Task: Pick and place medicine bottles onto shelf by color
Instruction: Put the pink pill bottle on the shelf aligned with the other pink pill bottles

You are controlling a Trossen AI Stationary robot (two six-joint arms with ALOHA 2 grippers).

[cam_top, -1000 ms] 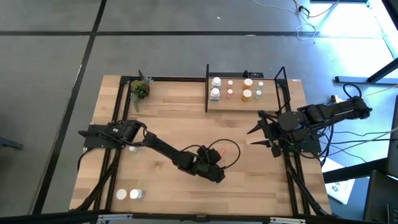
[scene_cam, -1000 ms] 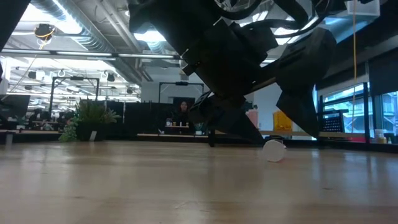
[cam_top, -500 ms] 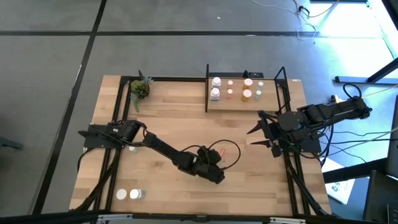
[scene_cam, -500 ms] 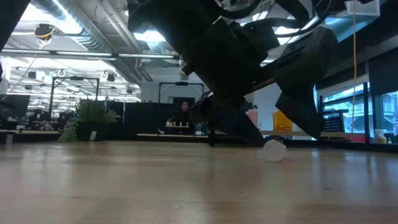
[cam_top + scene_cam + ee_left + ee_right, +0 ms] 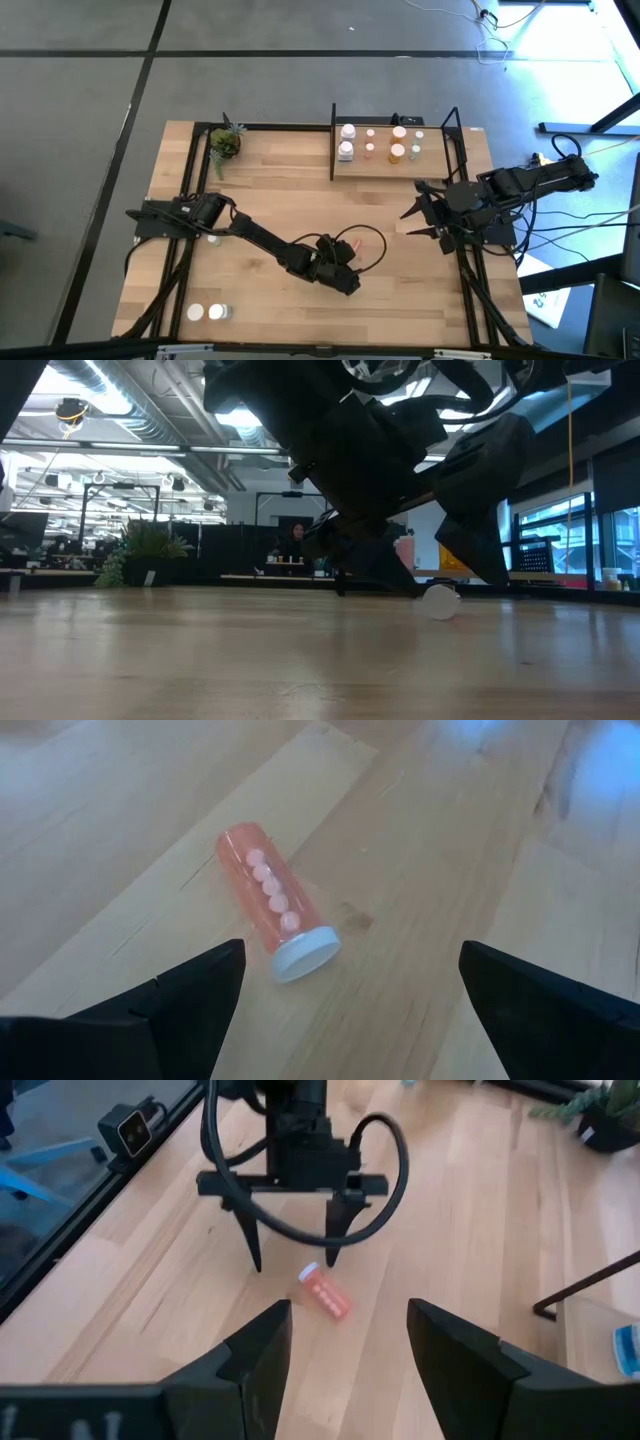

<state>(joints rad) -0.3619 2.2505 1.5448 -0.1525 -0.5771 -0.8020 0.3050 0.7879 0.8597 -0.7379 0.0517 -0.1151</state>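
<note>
Orange-pink medicine bottle (image 5: 272,903) lies on its side mid-table, long axis flat along the wood, white cap end nearest the left gripper (image 5: 292,1263). Poised just above with fingers spread and empty, likely readied for a pinch across the body. Right gripper (image 5: 424,213) parked near the shelf (image 5: 392,165), open, empty.

Open-plan office or robotics lab floor. Seen across the light wooden butcher-block tabletop (image 5: 200,660) in the low view: exposed silver ceiling ducts (image 5: 130,405), strip lighting, rows of dark desks with monitors (image 5: 40,545), large leafy green potted plants (image 5: 150,550), a seated person (image 5: 293,543) at a far desk. From above: grey polished concrete floor (image 5: 300,90) with dark seams, loose cables (image 5: 495,45).
</note>
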